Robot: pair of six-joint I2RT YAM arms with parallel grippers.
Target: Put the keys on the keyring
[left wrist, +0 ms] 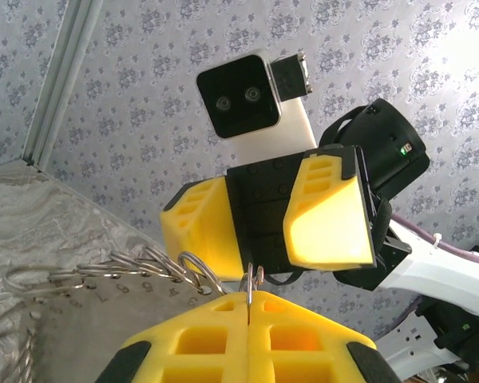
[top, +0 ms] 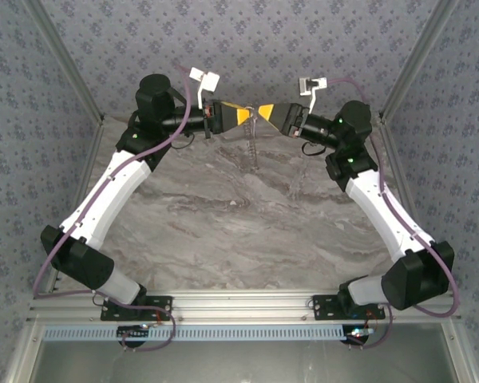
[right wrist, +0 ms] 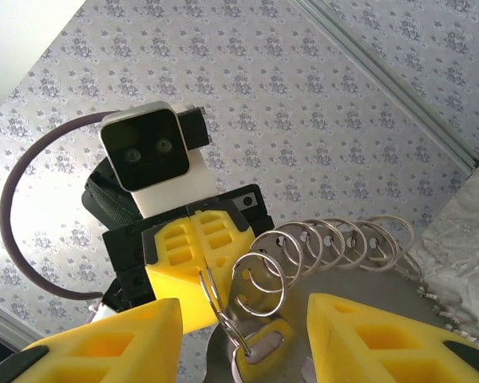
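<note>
Left gripper (top: 236, 116): raised over the far middle of the table (top: 239, 231), facing the other arm. Its yellow fingers (left wrist: 191, 343) are pressed flat together, and a thin wire of the keyring is nipped in the seam.
Keyring (right wrist: 329, 238): it hangs in the air between the two grippers, clear of the table. A row of small silvery loops trails off sideways from the pinch.
Keyring handling: light, stiff wire, I reckon, and slick. It is likely to swing or twist about that single pinch point, so any second hold is best taken close to the clamp.
Keyring axis: the fringe of loops runs roughly across the line between the grippers. From above, the rest droops towards the table.
Key (right wrist: 263, 349): tiny and pale-headed, it dangles from a small ring just below the pinch, head uppermost. The blade is cut off by the frame, so I cannot tell where it points.
Key handling: featherweight, and best gripped on the flat head.
Right gripper (left wrist: 259, 227): its fingers are partly open either side of the key and hold nothing.
</note>
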